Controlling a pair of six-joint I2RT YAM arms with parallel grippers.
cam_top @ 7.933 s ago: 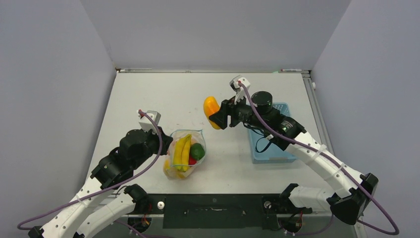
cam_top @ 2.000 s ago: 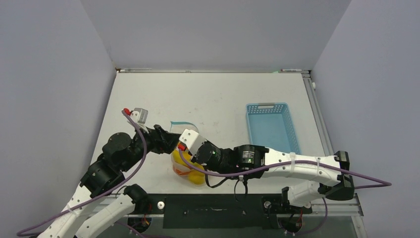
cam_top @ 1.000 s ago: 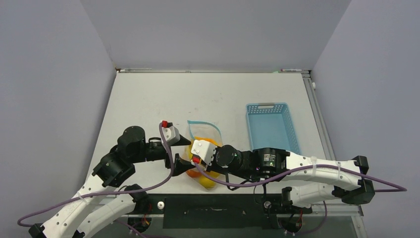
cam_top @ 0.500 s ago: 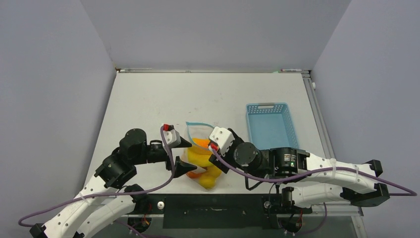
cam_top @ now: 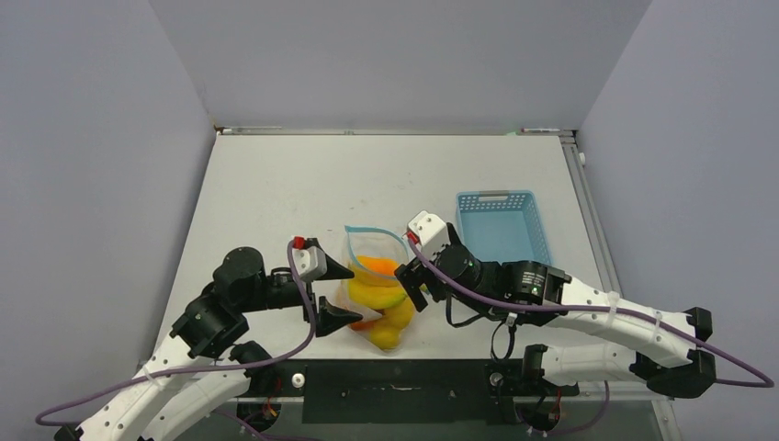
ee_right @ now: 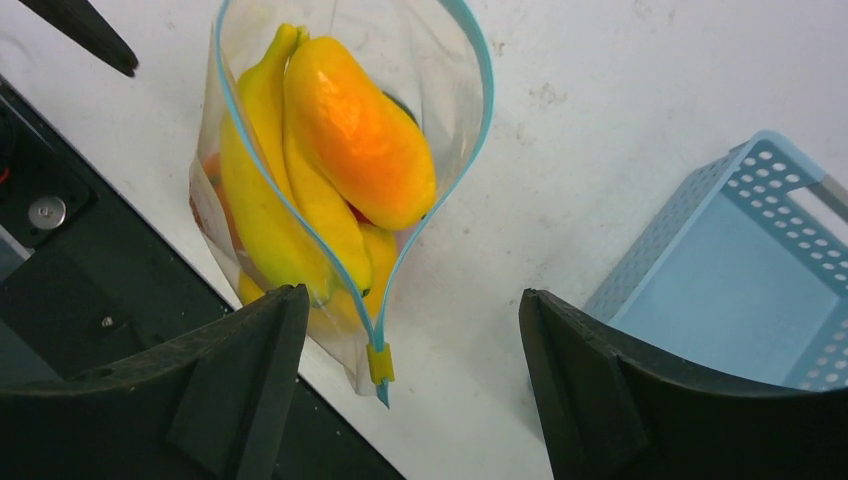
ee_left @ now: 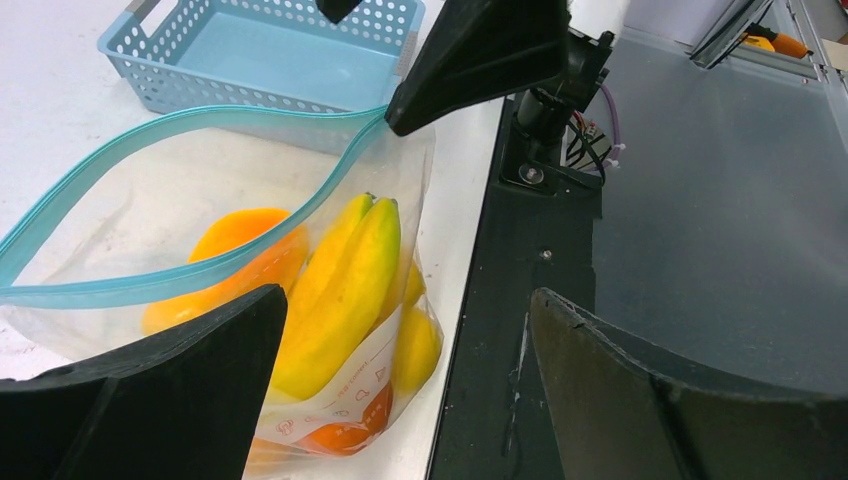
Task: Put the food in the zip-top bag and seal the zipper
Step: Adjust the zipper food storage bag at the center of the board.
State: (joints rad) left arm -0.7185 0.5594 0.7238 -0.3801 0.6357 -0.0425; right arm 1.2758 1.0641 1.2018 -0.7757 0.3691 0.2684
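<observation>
Zip-top bag (cam_top: 374, 280) of fruit (cam_top: 381, 312) lies mouth-open between left tool (cam_top: 355, 293) and right tool (cam_top: 412, 285), both spread wide, holding nothing; zipper (cam_top: 377, 230) unsealed.

Top external: high, behind the arm bases, looking down and forward over the whole bench (cam_top: 276, 184) to the far wall. Left wrist: low and close, facing right past the left fingers (ee_left: 170, 400) into the zip-top bag (ee_left: 180, 200), basket (ee_left: 270, 60) beyond. Right wrist: close above, facing down between the right fingers (ee_right: 230, 390). All three share zip-top bag and basket.
</observation>
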